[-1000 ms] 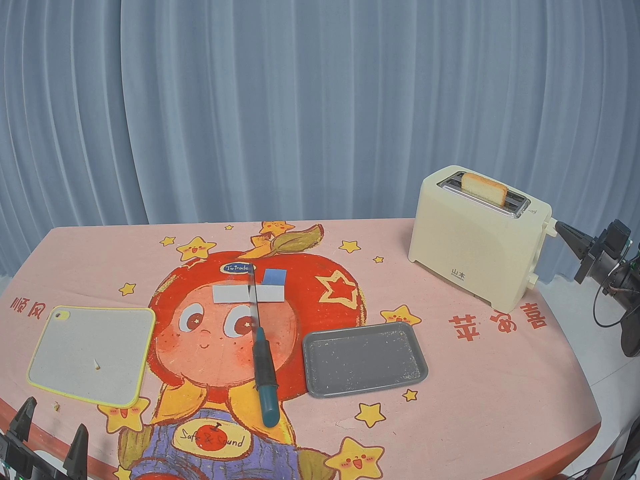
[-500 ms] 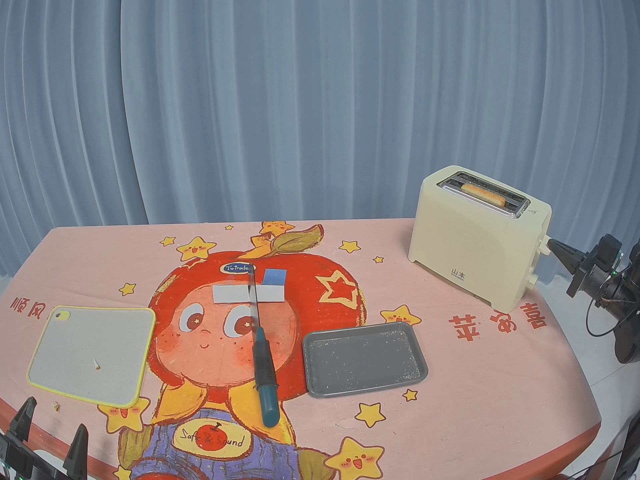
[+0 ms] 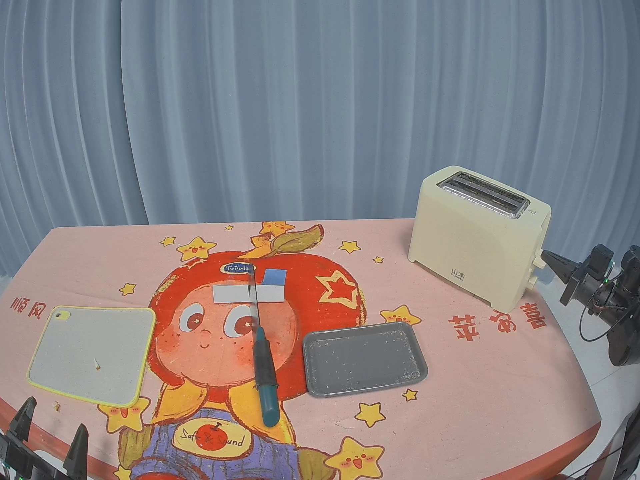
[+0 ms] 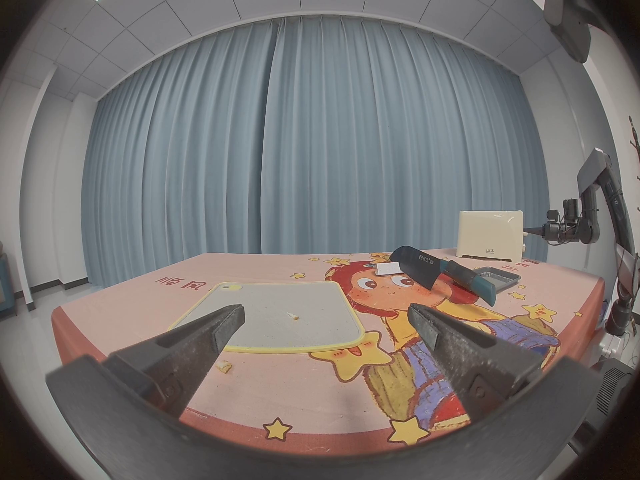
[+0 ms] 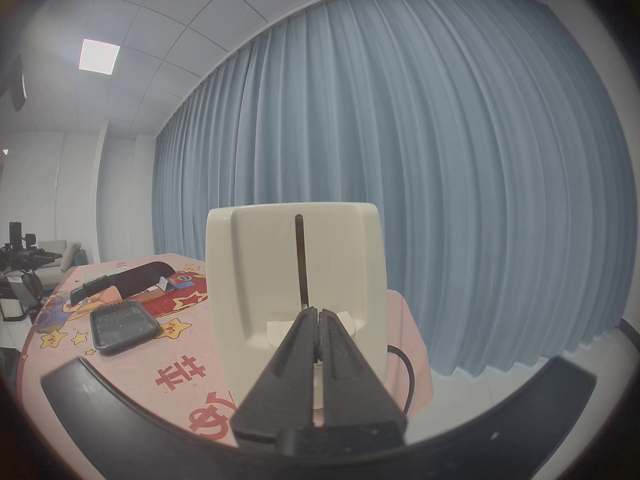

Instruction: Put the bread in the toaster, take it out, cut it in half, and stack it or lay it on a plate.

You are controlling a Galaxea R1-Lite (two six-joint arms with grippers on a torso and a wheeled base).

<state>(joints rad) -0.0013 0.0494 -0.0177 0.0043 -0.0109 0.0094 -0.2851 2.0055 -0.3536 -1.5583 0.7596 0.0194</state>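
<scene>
Bread has sunk inside toaster (image 3: 477,235) on pink tablecloth (image 3: 467,381), blue curtains (image 3: 320,88) behind.

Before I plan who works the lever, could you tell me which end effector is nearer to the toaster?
Right. The right end effector sits close at the right end of the toaster; the left end effector is far off to the left, near the board.

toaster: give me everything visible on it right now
The toaster is a cream, plastic-looking box with two metal-rimmed slots on top; nothing sticks up out of them. It stands upright on the pink table, far right side. Its end face has a dark vertical track with the lever at the bottom, where the shut right gripper meets it. A black cord leaves the base.
</scene>
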